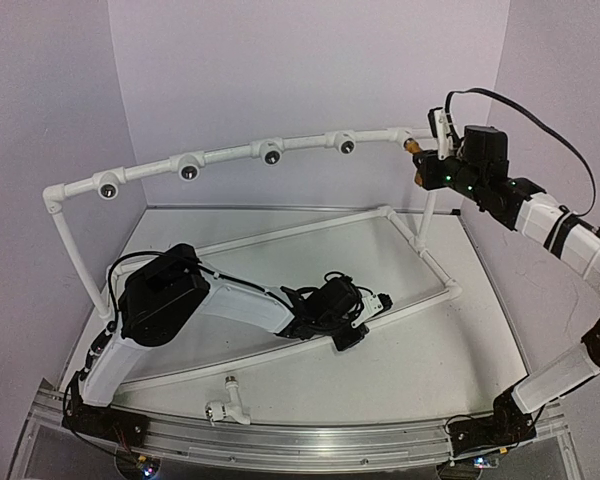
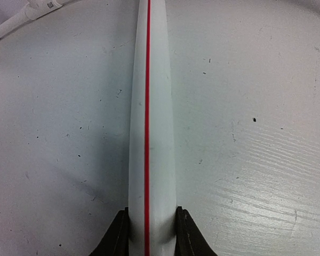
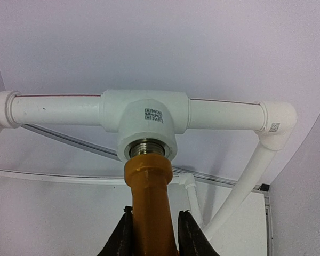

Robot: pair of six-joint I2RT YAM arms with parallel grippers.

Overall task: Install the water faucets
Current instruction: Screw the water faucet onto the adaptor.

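Observation:
The yellow-orange faucet (image 1: 417, 150) is at the rightmost fitting of the white pipe frame's top rail (image 1: 230, 153), held there by my right gripper (image 1: 432, 165). In the right wrist view the faucet (image 3: 146, 186) sits between the jaws of the gripper (image 3: 154, 213), its collar against the threaded socket of a tee (image 3: 146, 138). The white faucet (image 1: 228, 405) lies loose on the table near the front edge. My left gripper (image 1: 365, 320) is shut on the frame's low front pipe (image 2: 157, 106), which runs straight out from the gripper (image 2: 152, 213) in its wrist view.
Several open round sockets (image 1: 272, 155) face forward along the top rail. Frame uprights stand at the left (image 1: 80, 250) and right (image 1: 427, 210). A metal rail (image 1: 310, 440) runs along the near table edge, and purple walls close in the back and sides.

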